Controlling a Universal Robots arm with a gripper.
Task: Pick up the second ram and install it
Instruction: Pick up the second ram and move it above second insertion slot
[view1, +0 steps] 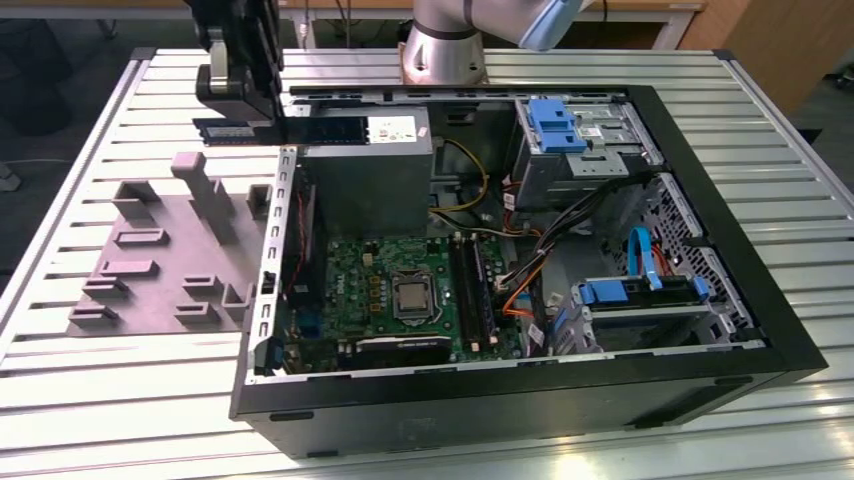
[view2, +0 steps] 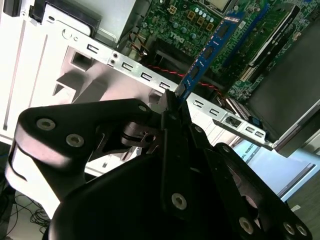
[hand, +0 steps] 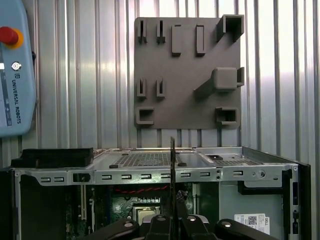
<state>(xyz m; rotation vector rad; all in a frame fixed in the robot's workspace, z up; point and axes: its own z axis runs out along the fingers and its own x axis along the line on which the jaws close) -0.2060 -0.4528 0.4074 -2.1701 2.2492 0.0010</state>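
Note:
The second ram (view1: 327, 130) is a long, thin, dark blue-green stick, and my gripper (view1: 247, 118) is shut on it. In the exterior view it hangs level above the left wall of the open computer case (view1: 534, 400), over the grey power supply (view1: 367, 180). The second wrist view shows the ram (view2: 210, 50) reaching out from the gripper (view2: 175, 106) toward the green motherboard (view2: 250, 75). Edge-on in the first wrist view, the ram (hand: 172, 165) rises from the gripper (hand: 172, 219) over the case rim. The motherboard (view1: 380, 290) with its long black sockets (view1: 470, 290) lies below inside the case.
The grey moulded holder block (view1: 174, 250) lies on the slatted table at the exterior view's left. Drive cages with blue clips (view1: 561, 125) and loose cables (view1: 534, 280) fill the case's right half. The arm's base (view1: 447, 50) stands behind the case. A teach pendant (hand: 15, 75) lies on the table.

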